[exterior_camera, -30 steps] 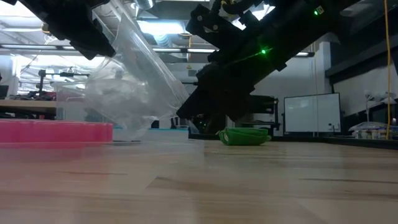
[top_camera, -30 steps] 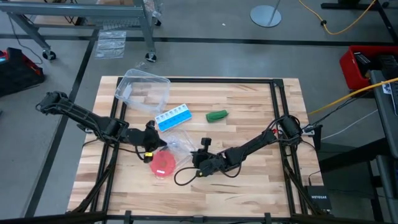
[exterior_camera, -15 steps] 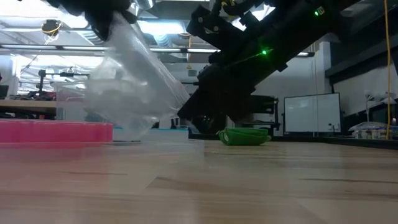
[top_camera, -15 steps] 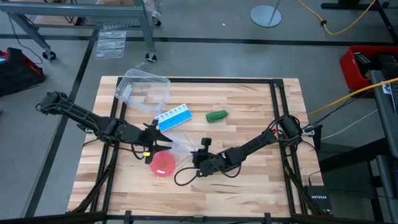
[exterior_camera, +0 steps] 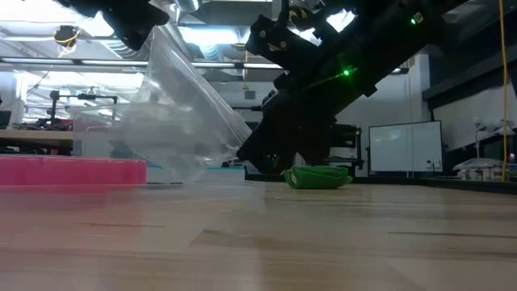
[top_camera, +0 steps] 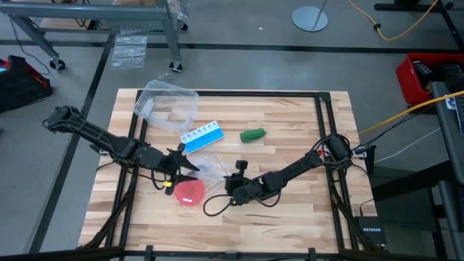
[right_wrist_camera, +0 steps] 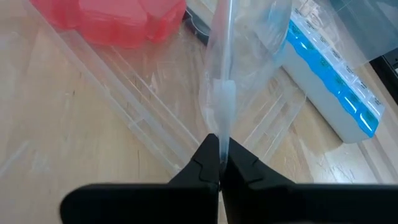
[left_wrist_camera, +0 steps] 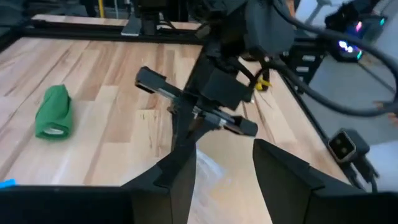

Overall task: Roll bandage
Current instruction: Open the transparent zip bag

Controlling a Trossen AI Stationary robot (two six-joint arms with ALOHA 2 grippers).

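Observation:
The dark green bandage (top_camera: 253,134) lies as a small bundle on the table's far middle, touched by no gripper; it also shows in the low view (exterior_camera: 317,177) and the left wrist view (left_wrist_camera: 53,112). A clear plastic bag (top_camera: 209,168) stands up between the two grippers. My right gripper (top_camera: 230,181) is shut on the bag. My left gripper (top_camera: 190,162) is open at the bag's left side, with clear plastic showing between its fingers (left_wrist_camera: 180,180). My right gripper (right_wrist_camera: 219,163) pinches a thin edge of the clear bag (right_wrist_camera: 222,124) between its two fingers, coming low from the table's right. The bag rises from the fingers and stands up off the table (exterior_camera: 174,121). I cannot tell whether my left gripper touches the bag.
A red round disc (top_camera: 190,193) lies just near of the bag. A blue-and-white pill box (top_camera: 201,136) lies behind it. A clear plastic container (top_camera: 167,104) stands at the far left. The table's right half around the bandage is bare wood.
My left gripper has opened partway and risen a little. The bag's raised part has shifted slightly with it. My right gripper has kept hold of the bag's edge.

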